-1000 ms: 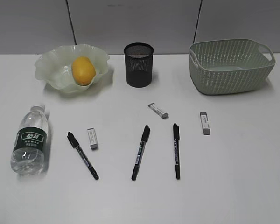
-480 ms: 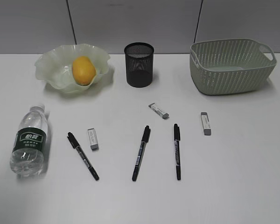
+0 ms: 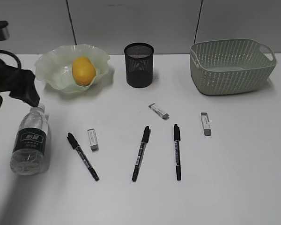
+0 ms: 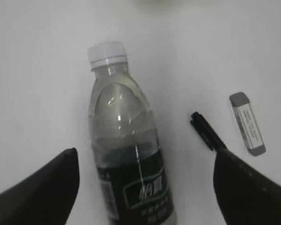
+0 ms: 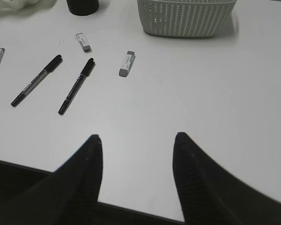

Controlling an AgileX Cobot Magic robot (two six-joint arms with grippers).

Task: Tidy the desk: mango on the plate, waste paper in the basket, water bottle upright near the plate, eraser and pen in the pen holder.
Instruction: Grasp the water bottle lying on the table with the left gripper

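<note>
The mango [image 3: 83, 70] lies in the wavy green plate [image 3: 51, 65] at the back left. On its side at the front left lies the water bottle [image 3: 31, 140], cap toward the plate. My left gripper [image 3: 14, 101] hovers over its cap end; in the left wrist view the left gripper [image 4: 146, 153] is open, its fingers wide on either side of the bottle [image 4: 126, 154] without touching it. Three pens [image 3: 141, 153] and three erasers [image 3: 158, 111] lie scattered mid-desk. The pen holder [image 3: 139, 64] stands at the back. My right gripper [image 5: 138, 137] is open and empty. No waste paper shows.
The green basket [image 3: 232, 65] stands at the back right. A pen tip [image 4: 206, 131] and an eraser [image 4: 247, 123] lie just right of the bottle. The right gripper hangs over the desk's front edge, with pens [image 5: 76, 86] and an eraser [image 5: 127, 63] ahead of it.
The left arm has come into the exterior view from the left edge and now hangs over the bottle's cap end. The objects on the desk have not moved.
</note>
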